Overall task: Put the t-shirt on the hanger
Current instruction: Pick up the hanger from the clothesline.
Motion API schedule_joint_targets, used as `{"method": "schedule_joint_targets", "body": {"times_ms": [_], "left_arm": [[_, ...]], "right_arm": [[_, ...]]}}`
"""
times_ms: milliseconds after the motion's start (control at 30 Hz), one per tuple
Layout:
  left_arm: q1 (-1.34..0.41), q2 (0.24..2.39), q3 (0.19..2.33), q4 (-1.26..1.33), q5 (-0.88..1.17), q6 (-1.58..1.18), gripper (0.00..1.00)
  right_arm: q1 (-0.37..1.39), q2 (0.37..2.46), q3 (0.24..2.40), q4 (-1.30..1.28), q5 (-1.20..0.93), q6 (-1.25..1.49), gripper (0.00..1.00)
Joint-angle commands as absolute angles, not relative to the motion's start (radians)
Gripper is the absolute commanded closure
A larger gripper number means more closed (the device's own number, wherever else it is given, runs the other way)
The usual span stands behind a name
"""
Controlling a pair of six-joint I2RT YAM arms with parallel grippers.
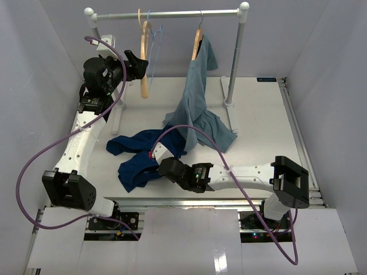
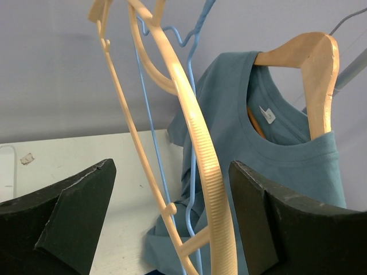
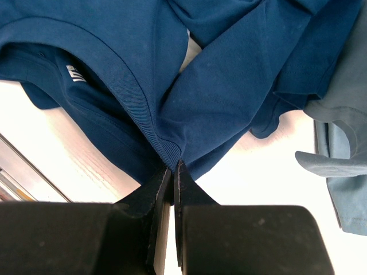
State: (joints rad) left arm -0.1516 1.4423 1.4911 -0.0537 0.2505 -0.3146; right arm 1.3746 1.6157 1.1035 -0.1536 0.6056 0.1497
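Navy t-shirt collar between right fingers; hanger between left fingers

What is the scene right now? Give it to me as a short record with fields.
left claw: open, fingers either side of the hanger, not clamped
right claw: shut on the t-shirt at its ribbed collar
t-shirt: crumpled on the table
hanger: bare, hooked on the rail
neighbours: wire hanger; grey-blue shirt hung on another wooden hanger

A lab test cell: plain white walls enclose the table (clothes rail on it).
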Motion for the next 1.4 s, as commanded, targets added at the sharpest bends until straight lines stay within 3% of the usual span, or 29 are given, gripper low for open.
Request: {"method": "schedule_joint_targets", "body": {"times_ms": [0,433,700,867,1133,1367], "left_arm": [[-0.151,1.444,1.55,-0.049,0.214,-0.282,0.12],[-0.152,1.485,1.575,-0.084,0.185,-0.193,0.26],[-0.159,1.55,1.66,-0.125,0.192,-0.179,0.27],[-0.17,1.58,1.691,-0.126,0.166,-0.157,0.34],[-0.183,1.606,1.703,-0.132,0.152,-0.144,0.49],[-0.194,1.629,1.723,-0.131,0.12,-0.145,0.79]], "right_arm": [[1.373,1.58,1.1,-0.12,0.628,0.144,0.92],[1.373,1.588,1.104,-0.12,0.624,0.14,0.92],[1.372,1.591,1.104,-0.12,0.624,0.138,0.92],[1.373,1.589,1.103,-0.12,0.626,0.135,0.92],[1.373,1.58,1.098,-0.12,0.632,0.133,0.92],[1.373,1.572,1.095,-0.12,0.627,0.132,0.92]]}}
